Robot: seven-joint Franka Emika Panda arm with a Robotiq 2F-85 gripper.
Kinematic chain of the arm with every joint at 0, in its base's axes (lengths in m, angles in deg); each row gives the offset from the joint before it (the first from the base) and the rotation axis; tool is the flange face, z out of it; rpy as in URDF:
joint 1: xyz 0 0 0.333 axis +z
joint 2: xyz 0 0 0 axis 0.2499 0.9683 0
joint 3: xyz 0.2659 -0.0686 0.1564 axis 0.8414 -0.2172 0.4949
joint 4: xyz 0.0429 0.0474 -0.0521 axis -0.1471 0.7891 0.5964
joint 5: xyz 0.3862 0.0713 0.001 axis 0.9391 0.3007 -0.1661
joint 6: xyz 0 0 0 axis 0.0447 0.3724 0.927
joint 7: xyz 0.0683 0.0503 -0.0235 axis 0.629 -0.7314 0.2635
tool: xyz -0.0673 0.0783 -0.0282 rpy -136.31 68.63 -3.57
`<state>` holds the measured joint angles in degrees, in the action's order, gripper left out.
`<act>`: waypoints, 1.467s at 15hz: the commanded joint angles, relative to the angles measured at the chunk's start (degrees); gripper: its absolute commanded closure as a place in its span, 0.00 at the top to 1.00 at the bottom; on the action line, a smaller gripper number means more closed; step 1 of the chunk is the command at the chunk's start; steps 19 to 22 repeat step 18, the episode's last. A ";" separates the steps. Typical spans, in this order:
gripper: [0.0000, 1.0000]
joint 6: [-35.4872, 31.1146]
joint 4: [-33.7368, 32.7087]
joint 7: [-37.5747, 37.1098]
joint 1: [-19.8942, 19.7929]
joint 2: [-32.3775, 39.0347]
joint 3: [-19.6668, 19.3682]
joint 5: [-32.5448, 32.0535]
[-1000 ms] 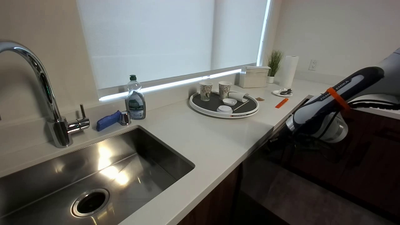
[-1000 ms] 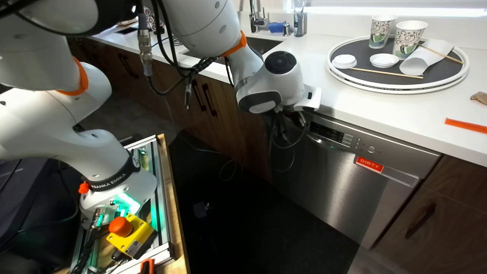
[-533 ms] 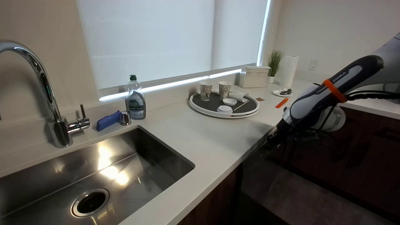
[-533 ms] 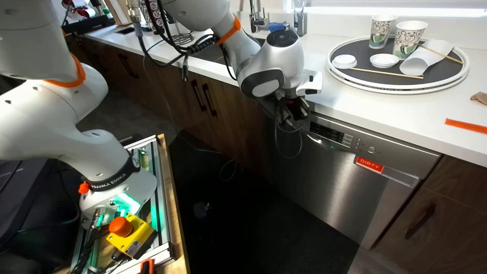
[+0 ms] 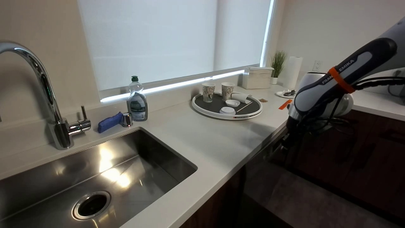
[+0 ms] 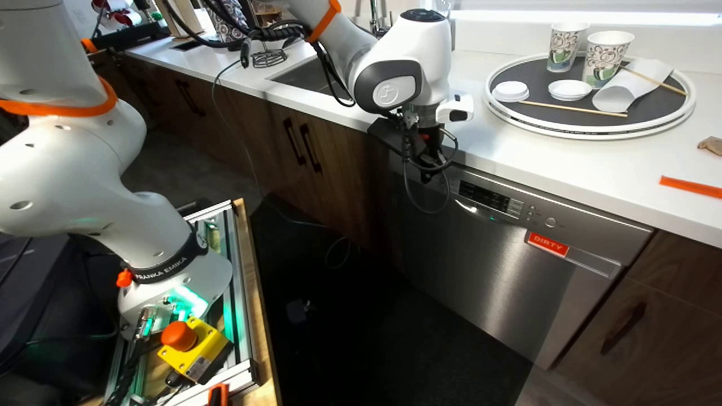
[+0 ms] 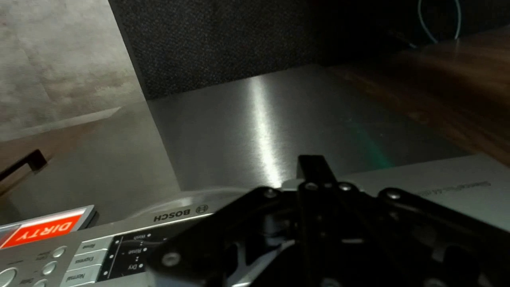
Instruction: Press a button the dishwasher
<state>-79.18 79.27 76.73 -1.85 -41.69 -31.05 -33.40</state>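
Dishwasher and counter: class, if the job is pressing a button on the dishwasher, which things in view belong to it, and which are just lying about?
Belongs to the job:
- dishwasher
- its buttons
- end effector

Just lying about:
- round tray
- paper cups
- orange strip
- soap bottle
- paper towel roll

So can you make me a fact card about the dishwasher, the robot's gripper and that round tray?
Dishwasher: steel front, door shut
Sign: red, says DIRTY
Buttons: Express and Normal can be read, upside down in the wrist view
Gripper: shut, pointing down near the dishwasher's top; touching or not, I can't tell
Tray: round, dark with a white rim
On the tray: two patterned cups, two white lids, other bits
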 commanded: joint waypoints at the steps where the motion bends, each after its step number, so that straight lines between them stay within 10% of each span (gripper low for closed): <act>1: 0.32 5.58 1.02 -0.89 6.03 -3.33 -5.99 -2.60; 10: 0.98 14.13 1.82 -0.92 10.25 -7.94 -10.28 -2.99; 22: 1.00 13.13 1.79 0.10 10.97 -8.93 -11.12 -2.21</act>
